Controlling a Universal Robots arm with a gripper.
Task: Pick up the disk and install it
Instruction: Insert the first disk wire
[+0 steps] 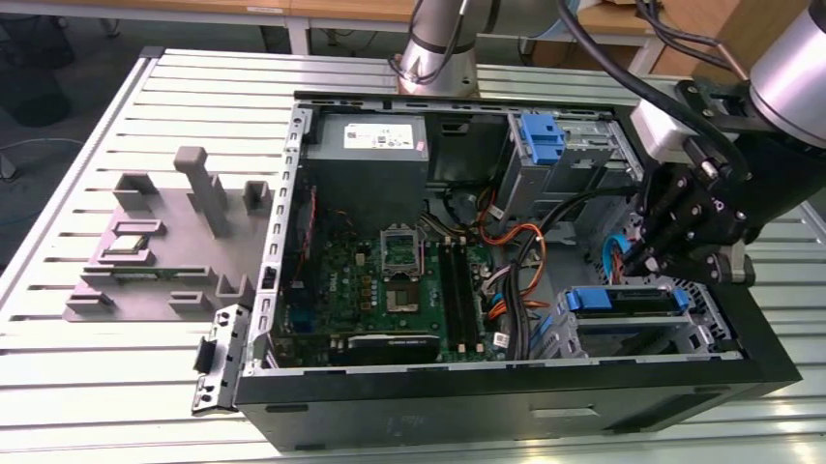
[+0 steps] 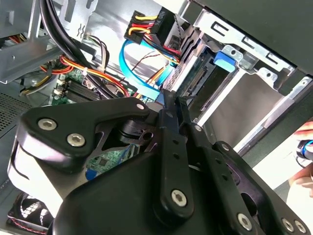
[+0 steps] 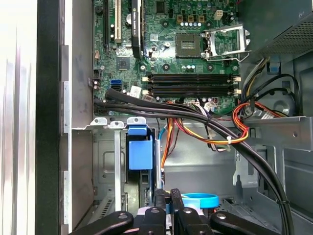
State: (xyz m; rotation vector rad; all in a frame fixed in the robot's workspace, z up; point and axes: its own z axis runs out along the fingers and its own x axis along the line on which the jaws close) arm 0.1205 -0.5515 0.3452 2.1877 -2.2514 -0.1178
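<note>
The disk (image 1: pixel 622 301) lies in the lower drive cage at the front corner of the open computer case, on the exterior view's right, with its blue carrier rail facing up. Its blue tab (image 3: pixel 140 152) shows in the first wrist view, and the same tab (image 2: pixel 224 58) shows at the cage mouth in the second wrist view. My gripper (image 1: pixel 645 259) hangs just above the cage, beside the disk. In both wrist views the black fingers (image 3: pixel 168 196) are pressed together with nothing between them, fingertips (image 2: pixel 170 100) pointing toward the cage.
A blue data cable (image 2: pixel 142 73) and orange and black wire bundles (image 3: pixel 234 128) run close to the fingers. The motherboard (image 1: pixel 387 280), grey power supply (image 1: pixel 368 140) and a bare blue bracket (image 1: pixel 543 135) fill the case. A grey fixture (image 1: pixel 168 232) stands on the slatted table.
</note>
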